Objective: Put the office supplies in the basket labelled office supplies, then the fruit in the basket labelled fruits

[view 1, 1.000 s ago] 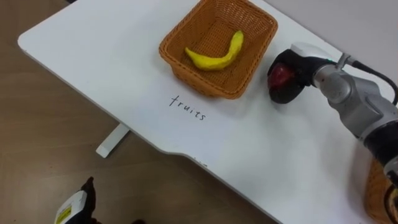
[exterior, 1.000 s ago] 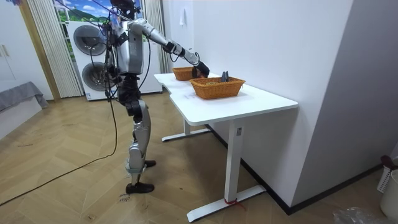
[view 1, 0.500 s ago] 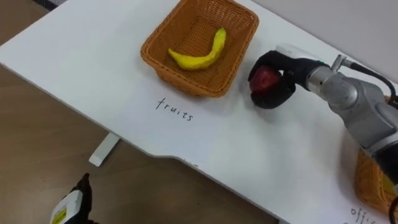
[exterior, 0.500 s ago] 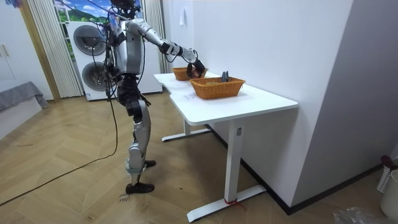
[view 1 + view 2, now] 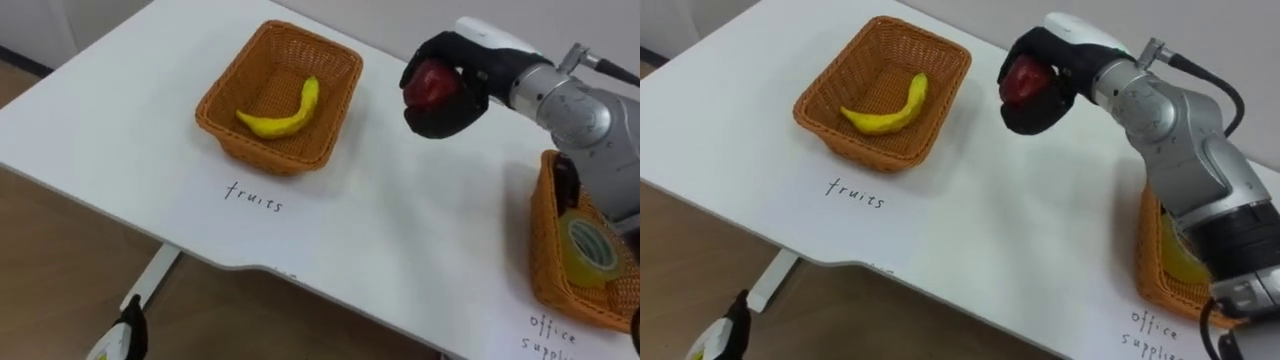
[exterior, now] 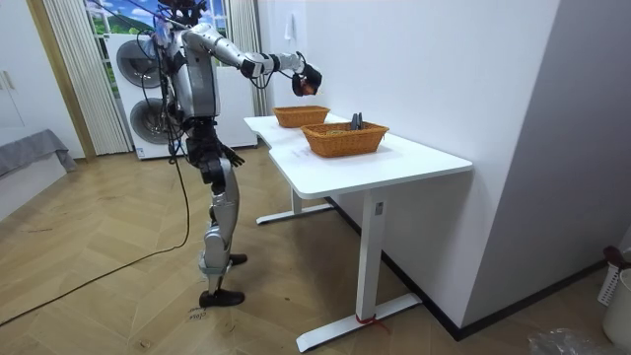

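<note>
My right hand (image 5: 450,95) (image 5: 1040,95) is shut on a red apple (image 5: 428,82) (image 5: 1020,80) and holds it in the air, to the right of the fruit basket (image 5: 330,60) (image 5: 940,50). That wicker basket holds a yellow banana (image 5: 280,115) (image 5: 885,112); the word "fruits" is written on the table (image 5: 400,230) in front of it. At the right edge stands the office-supplies basket (image 5: 545,250) with a roll of tape (image 5: 587,250) in it. In the room view the right hand (image 6: 308,79) is raised above the table. My left hand (image 5: 120,340) hangs low below the table edge.
The white table's front edge (image 5: 250,268) runs across the lower left, with wooden floor (image 5: 60,270) below it. A wall (image 6: 434,69) backs the table. In the room view I stand at the table's long front side, near stacked washing machines (image 6: 148,89).
My right hand has lifted the apple off the table and raised it high. The view has shifted, bringing the office-supplies basket in at the right.
</note>
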`<state>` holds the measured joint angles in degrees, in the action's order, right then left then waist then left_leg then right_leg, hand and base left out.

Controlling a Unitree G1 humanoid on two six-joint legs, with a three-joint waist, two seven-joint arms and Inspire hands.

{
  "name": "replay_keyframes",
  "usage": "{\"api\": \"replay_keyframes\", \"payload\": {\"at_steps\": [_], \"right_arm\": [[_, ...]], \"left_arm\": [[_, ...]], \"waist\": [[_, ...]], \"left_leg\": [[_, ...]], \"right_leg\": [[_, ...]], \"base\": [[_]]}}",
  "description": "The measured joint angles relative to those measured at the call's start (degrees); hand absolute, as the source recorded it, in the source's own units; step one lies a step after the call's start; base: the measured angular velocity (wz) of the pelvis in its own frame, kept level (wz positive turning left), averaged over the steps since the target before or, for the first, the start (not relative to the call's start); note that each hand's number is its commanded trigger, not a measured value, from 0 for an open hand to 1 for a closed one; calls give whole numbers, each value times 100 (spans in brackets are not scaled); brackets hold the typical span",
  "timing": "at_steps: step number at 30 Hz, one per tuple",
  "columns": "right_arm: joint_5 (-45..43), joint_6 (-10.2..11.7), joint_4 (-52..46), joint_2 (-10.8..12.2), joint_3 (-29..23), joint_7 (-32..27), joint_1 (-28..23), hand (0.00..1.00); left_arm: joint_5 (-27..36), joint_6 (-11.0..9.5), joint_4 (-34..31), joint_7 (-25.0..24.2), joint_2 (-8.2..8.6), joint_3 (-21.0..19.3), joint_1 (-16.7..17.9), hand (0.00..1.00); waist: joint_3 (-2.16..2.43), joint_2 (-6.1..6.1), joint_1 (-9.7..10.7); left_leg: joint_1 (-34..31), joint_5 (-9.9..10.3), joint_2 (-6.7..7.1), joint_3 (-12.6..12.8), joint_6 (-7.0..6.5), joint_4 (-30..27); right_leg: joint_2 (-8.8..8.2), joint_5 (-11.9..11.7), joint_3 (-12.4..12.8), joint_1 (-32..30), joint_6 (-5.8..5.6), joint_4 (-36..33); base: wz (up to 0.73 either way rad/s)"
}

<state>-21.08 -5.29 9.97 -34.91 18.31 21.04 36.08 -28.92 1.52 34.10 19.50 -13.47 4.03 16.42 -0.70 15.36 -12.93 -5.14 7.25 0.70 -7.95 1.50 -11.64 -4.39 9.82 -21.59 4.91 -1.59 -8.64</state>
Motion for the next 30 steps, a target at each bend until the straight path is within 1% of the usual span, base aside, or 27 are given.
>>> {"api": "replay_keyframes", "payload": {"at_steps": [1,5,7,10,11,14,15,16,18,23,25,27,29,30], "right_arm": [[-14,-1,-77,0,-10,0,3,100],[-40,-29,-224,3,-5,1,3,100],[-42,-91,-314,4,-1,16,3,100],[-39,-152,-383,4,1,31,3,100],[-33,-171,-395,5,4,32,3,100],[-5,-182,-399,32,20,53,4,100],[-20,-182,-402,60,20,83,14,100],[-64,-191,-402,107,20,130,42,100],[-134,-197,-403,143,46,199,119,100],[-196,-239,-403,162,48,301,208,100],[-246,-246,-400,194,48,300,226,100],[-419,-329,-392,324,53,292,225,100],[-425,-356,-368,405,53,273,225,100],[-426,-360,-346,454,70,255,226,100]], "left_arm": [[-1,24,-50,-7,0,-17,22,0],[-1,31,-172,-12,1,-87,65,0],[-1,66,-195,-12,0,-100,69,0],[1,69,-201,-12,3,-80,62,0],[1,69,-201,-13,2,-75,61,0],[2,70,-201,-16,1,-71,77,0],[4,70,-201,-23,1,-78,80,0],[7,70,-201,-41,12,-106,83,0],[7,70,-201,-43,14,-108,82,0],[7,96,-201,-43,17,-112,85,0],[7,108,-199,-43,38,-121,83,0],[-2,111,-199,-44,41,-116,85,0],[-46,115,-201,-54,35,-120,78,0],[-50,115,-202,-67,21,-121,55,0]], "waist": [[8,20,-6],[0,67,-40],[-25,93,-84],[-32,110,-125],[-48,93,-142],[-63,89,-180],[-52,110,-187],[-74,97,-187],[-92,97,-180],[-88,102,-197],[-90,102,-274],[-108,113,-380],[-128,154,-490],[-147,193,-547]], "left_leg": [[-1,0,-1,-9,0,1],[-1,0,-1,-21,0,0],[-1,0,-2,-19,1,0],[-1,1,-1,-19,0,8],[0,1,-2,-19,0,10],[31,0,-4,-16,0,23],[38,0,-5,-16,0,29],[50,0,-6,-8,0,31],[63,0,-7,-3,0,42],[79,-1,-6,-18,-2,82],[107,-1,-6,-14,-2,93],[186,-1,-7,-19,-3,126],[199,-1,-7,-18,-2,133],[189,-1,-7,-34,-2,134]], "right_leg": [[2,1,-19,2,-1,0],[3,1,-41,12,-1,0],[3,1,-41,10,-1,0],[2,1,-43,9,-1,0],[2,1,-44,9,-1,0],[2,1,-42,23,-1,0],[2,1,-39,23,-1,0],[2,1,-22,26,-1,-1],[2,1,23,31,-1,-1],[5,1,54,36,-1,-1],[5,1,106,42,-1,-1],[6,5,99,97,-8,1],[5,17,86,109,-27,1],[5,20,83,107,-32,1]], "base": [[6],[1],[0],[0],[0],[0],[0],[0],[-2],[0],[0],[0],[0],[4]]}}
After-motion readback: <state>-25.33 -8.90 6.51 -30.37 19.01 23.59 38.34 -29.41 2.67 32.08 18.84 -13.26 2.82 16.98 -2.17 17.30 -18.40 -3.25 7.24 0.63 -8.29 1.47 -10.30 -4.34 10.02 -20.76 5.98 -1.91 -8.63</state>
